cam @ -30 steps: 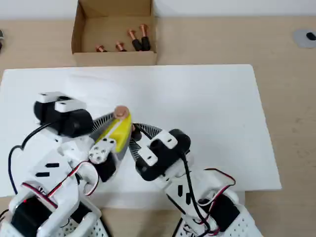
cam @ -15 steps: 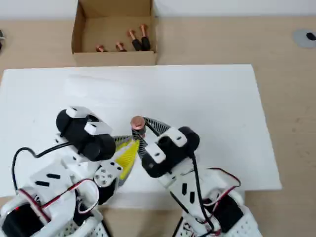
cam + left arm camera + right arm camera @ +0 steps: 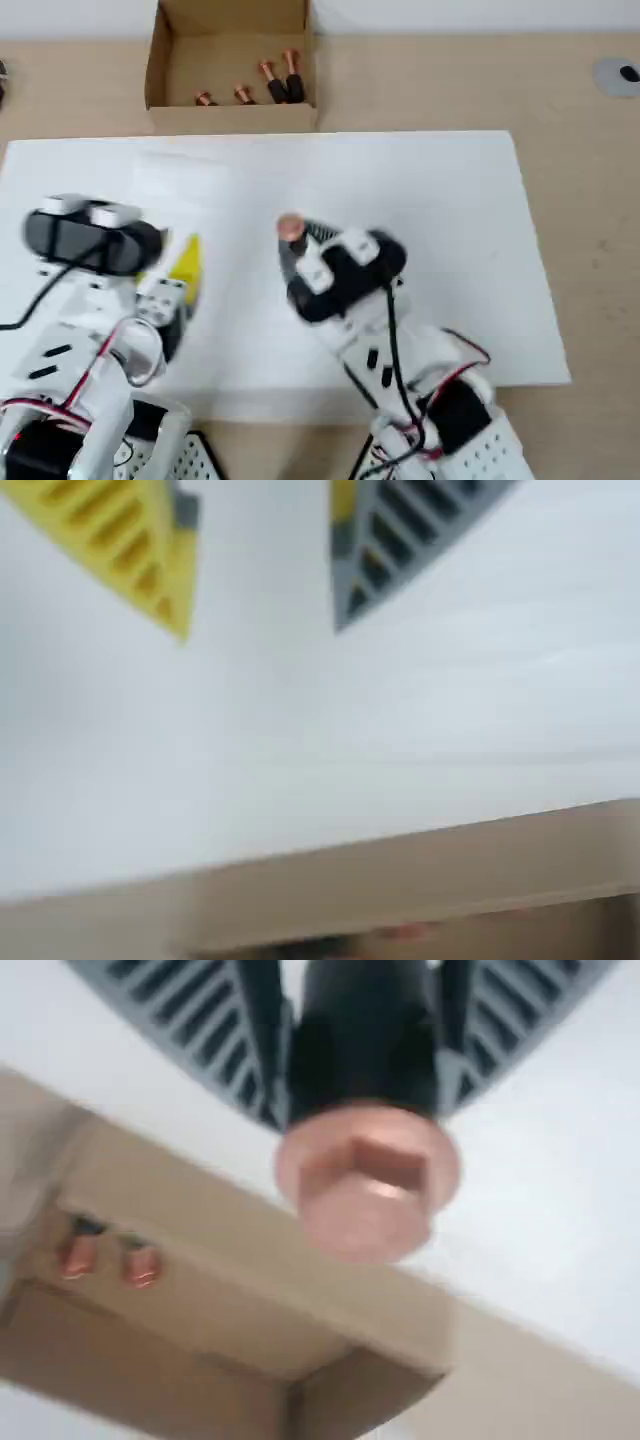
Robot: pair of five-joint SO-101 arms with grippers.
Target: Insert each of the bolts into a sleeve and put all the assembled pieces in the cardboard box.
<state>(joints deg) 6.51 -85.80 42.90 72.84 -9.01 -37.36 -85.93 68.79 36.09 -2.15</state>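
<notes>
On the white-covered surface (image 3: 450,200), the right claw (image 3: 295,240) is clamped on a sleeved bolt (image 3: 290,226), its head aimed at the box (image 3: 232,118) well ahead; the left claw (image 3: 260,620) gapes empty, off to the side.

White arms (image 3: 90,365), black motors (image 3: 85,240), left gripper (image 3: 260,628) yellow-grey

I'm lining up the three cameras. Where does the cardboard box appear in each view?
High view: the cardboard box sits at the far edge, left of centre, against the white mat.
Left wrist view: probably the blurred tan band past the mat's edge.
Right wrist view: its wall is behind the bolt in the right gripper, open top showing.
Shared landmark: the white mat's edge beside the box.
</notes>
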